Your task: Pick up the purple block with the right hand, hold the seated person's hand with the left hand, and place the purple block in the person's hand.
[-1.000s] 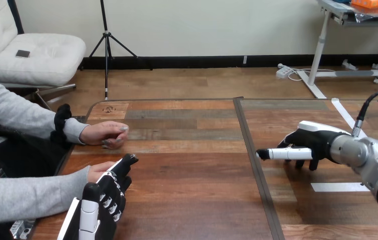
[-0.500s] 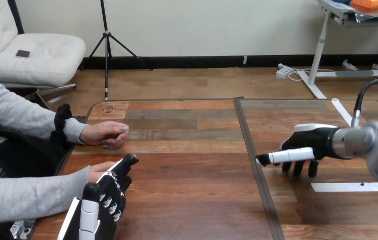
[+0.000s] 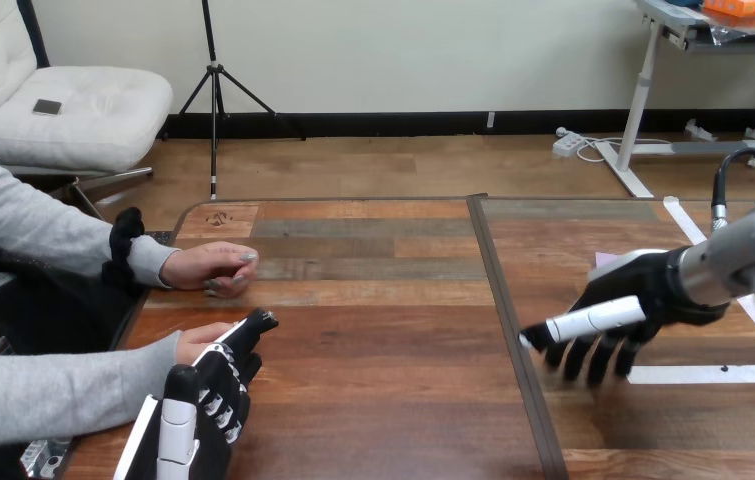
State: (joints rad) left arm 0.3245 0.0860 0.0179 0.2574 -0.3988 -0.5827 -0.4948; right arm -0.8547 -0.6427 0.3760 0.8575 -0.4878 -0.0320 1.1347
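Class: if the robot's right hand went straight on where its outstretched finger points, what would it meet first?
The way looks free over the table; carried on, the line likely reaches the left hand beside the person's nearer hand. Height is unclear.

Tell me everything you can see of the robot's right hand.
The right hand is black with a white shell on its back, ending a silver forearm that enters from the view's right. It hangs palm down over the right half of the wooden table, open: dark fingers point down, spread, and a white thumb with a black tip stretches leftward. It holds nothing visible. The fingertips are near a strip of white tape; whether they touch the table I cannot tell.
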